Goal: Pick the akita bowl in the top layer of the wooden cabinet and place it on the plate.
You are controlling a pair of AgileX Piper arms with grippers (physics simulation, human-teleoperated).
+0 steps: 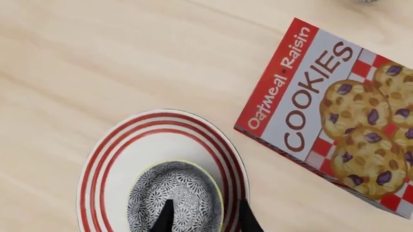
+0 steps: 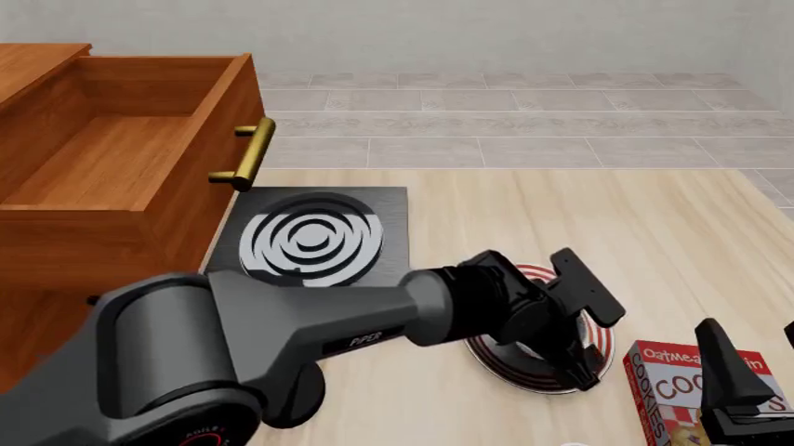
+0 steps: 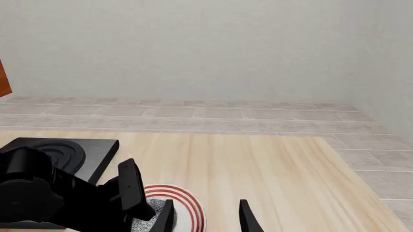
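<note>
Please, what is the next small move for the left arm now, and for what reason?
Probably lift the open left gripper straight up. In the left wrist view the small black-and-white patterned bowl already lies within the round white plate with red rings, with one black finger inside the bowl and the other outside its rim. The red cookie box lies close beside the plate, so a sideways retreat seems riskier.
</note>
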